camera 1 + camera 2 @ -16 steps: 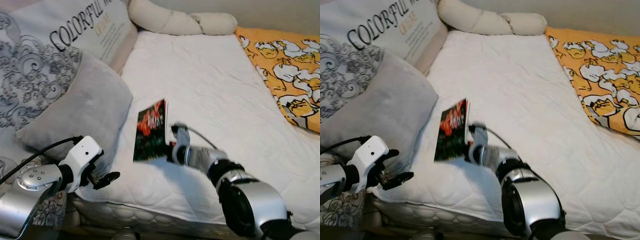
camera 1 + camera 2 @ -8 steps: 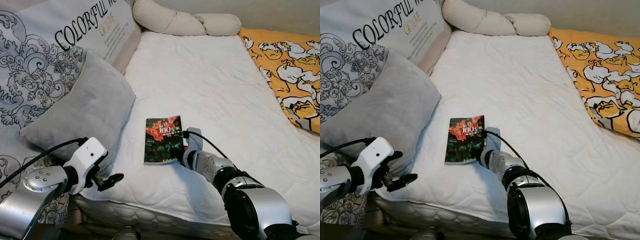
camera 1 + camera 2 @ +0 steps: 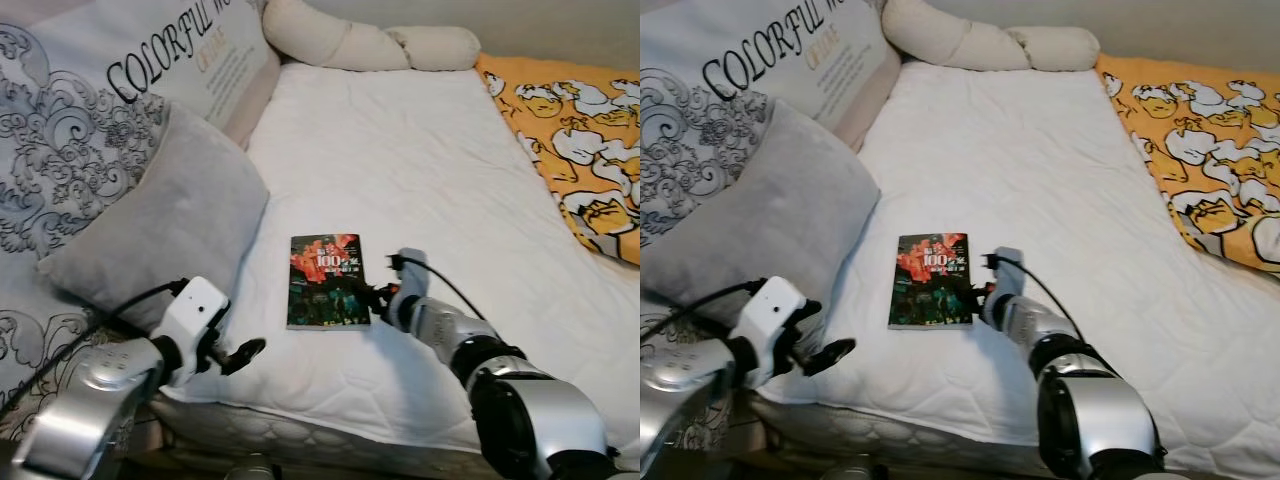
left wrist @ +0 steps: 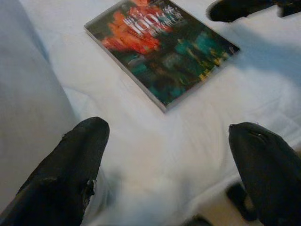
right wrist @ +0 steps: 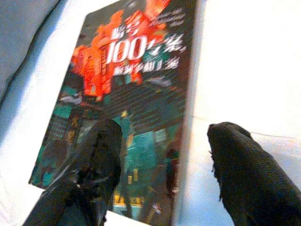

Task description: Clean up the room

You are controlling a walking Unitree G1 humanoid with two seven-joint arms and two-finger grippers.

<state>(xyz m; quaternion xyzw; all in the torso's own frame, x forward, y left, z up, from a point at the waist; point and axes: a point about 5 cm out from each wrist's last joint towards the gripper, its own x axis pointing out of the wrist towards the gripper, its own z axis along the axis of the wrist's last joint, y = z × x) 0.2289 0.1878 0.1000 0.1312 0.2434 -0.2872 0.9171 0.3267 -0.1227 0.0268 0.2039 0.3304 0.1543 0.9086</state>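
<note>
My right gripper (image 5: pixel 160 160), fingers apart, straddles the 3 o'clock edge of the thin, probably light and bendy paperback (image 3: pixel 324 281); my left gripper (image 4: pixel 174 165) hovers open.

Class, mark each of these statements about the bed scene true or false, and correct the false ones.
1. The book lies flat on the white mattress. True.
2. The right gripper is shut on the book. False: it is open at the book's edge.
3. The grey pillow lies on top of the book. False: it sits apart, to the robot's left.
4. The left gripper is open. True.
</note>
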